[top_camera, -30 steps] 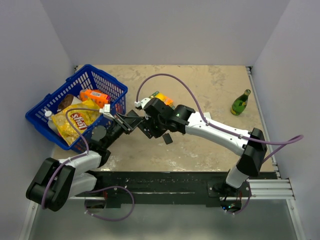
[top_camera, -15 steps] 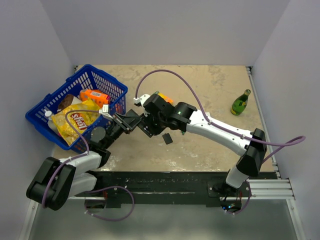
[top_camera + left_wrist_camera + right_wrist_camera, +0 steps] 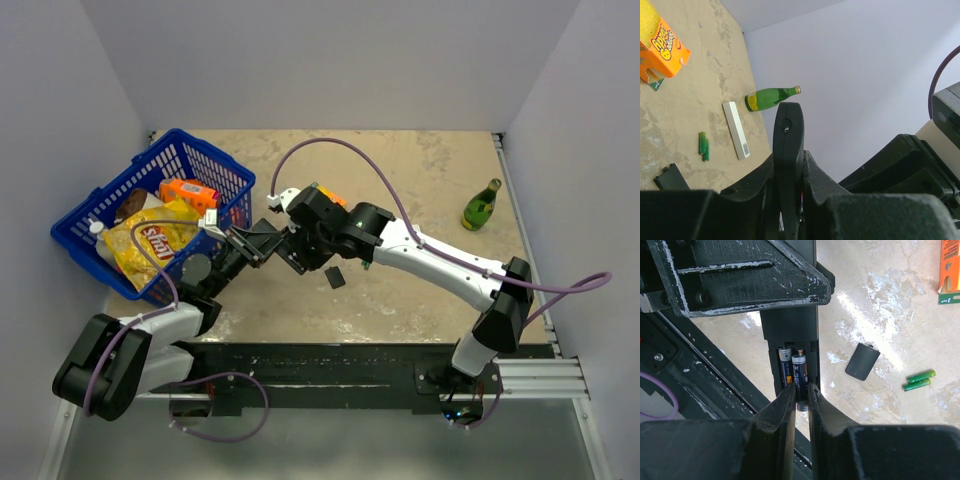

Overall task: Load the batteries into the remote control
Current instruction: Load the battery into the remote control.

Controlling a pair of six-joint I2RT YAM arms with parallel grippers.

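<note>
As right end effector (image 3: 800, 389) nudges toward 12 o'clock, pinched on a dark cell (image 3: 799, 369) in the remote control (image 3: 790, 330), seating looks close.

Basket (image 3: 116, 181) close beside the left pincer (image 3: 260, 241), right pincer (image 3: 288, 252) nose to nose with it, black cover (image 3: 335, 277) on bench (image 3: 430, 170) near them, open room rightward to bottle (image 3: 481, 205)
</note>
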